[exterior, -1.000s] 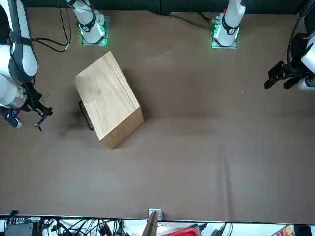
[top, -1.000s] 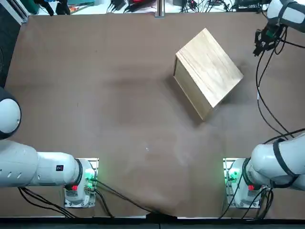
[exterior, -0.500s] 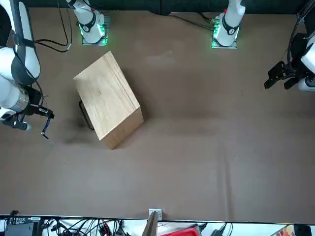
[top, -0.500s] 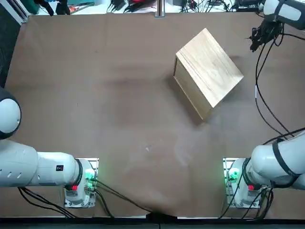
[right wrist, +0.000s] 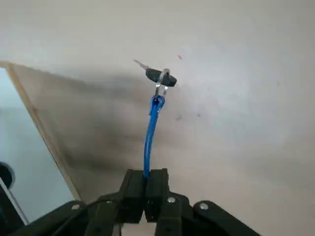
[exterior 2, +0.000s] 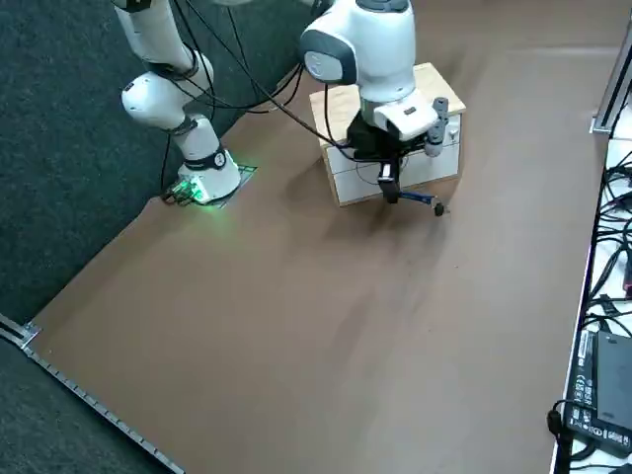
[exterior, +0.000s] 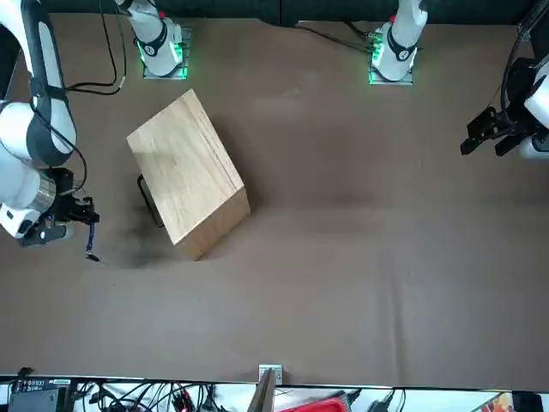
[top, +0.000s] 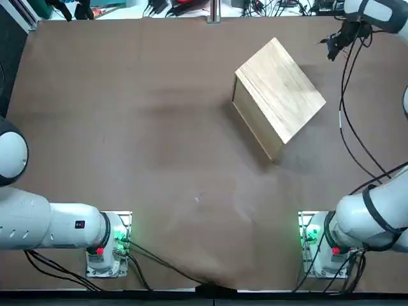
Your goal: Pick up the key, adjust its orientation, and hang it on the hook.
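My right gripper [right wrist: 145, 183] is shut on the blue strap [right wrist: 149, 132] of the key, and the small dark key [right wrist: 160, 76] dangles from the strap's far end. In the front view the gripper [exterior: 79, 213] hovers beside the wooden box [exterior: 184, 167], with the key [exterior: 90, 254] hanging low near the table. A black hook [exterior: 148, 202] sticks out of the box's side that faces the gripper. In the right side view the gripper [exterior 2: 386, 184] is in front of the box [exterior 2: 431, 87], and the key [exterior 2: 438, 207] hangs out to one side. From overhead the gripper [top: 331, 48] is near the table's far right corner.
The brown table [top: 146, 127] spreads wide to the box's left. A black cable [top: 347, 127] trails from my right arm down to its green-lit base [top: 312, 236]. Loose cables and tools [exterior: 171, 399] lie past the far table edge.
My right gripper has carried the key away from the table's right edge a little toward the near side of the box. The key now hangs lower, close beside the hook side.
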Robot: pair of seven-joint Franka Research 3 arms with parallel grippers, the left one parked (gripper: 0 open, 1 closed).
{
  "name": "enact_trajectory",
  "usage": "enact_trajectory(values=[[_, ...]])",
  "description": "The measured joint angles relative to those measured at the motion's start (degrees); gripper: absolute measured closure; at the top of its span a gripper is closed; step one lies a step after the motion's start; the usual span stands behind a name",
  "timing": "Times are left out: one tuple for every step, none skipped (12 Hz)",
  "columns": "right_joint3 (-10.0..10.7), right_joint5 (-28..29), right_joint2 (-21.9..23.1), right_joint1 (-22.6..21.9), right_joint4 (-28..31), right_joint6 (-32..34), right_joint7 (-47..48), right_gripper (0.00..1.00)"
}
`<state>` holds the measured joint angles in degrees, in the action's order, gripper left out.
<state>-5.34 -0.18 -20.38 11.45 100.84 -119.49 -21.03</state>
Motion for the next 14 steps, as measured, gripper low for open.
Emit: enact_trajectory(values=[[0.0,0.0,-0.7,-0.5,-0.8,0.0,-2.4,0.96],[0.0,-0.1,-1.3,-1.1,-1.5,0.0,-4.6,0.96],[-0.1,-0.7,-1.8,-1.8,-1.9,0.0,-6.7,0.96],[-0.1,-1.8,-2.1,-2.6,-2.1,0.0,-8.1,0.96],[-0.1,-3.3,-2.3,-3.6,-2.3,0.0,-9.0,0.96],[-0.1,-4.8,-2.4,-4.6,-2.5,0.0,-9.9,0.96],[-0.2,-6.0,-2.5,-5.8,-2.5,0.0,-11.5,0.96],[-0.2,-6.6,-2.5,-6.8,-2.5,0.0,-13.3,0.96],[-0.2,-6.9,-2.5,-7.6,-2.6,0.0,-15.2,0.96],[-0.2,-6.9,-2.5,-8.2,-2.6,0.0,-17.2,0.96],[-0.2,-6.9,-2.5,-8.6,-2.6,-0.1,-19.2,0.96],[-0.3,-6.9,-2.5,-8.9,-2.6,-0.3,-21.6,0.96],[-0.5,-6.9,-2.5,-9.0,-2.6,-0.6,-24.2,0.96],[-0.8,-6.7,-2.6,-9.0,-2.6,-1.1,-26.6,0.96]])
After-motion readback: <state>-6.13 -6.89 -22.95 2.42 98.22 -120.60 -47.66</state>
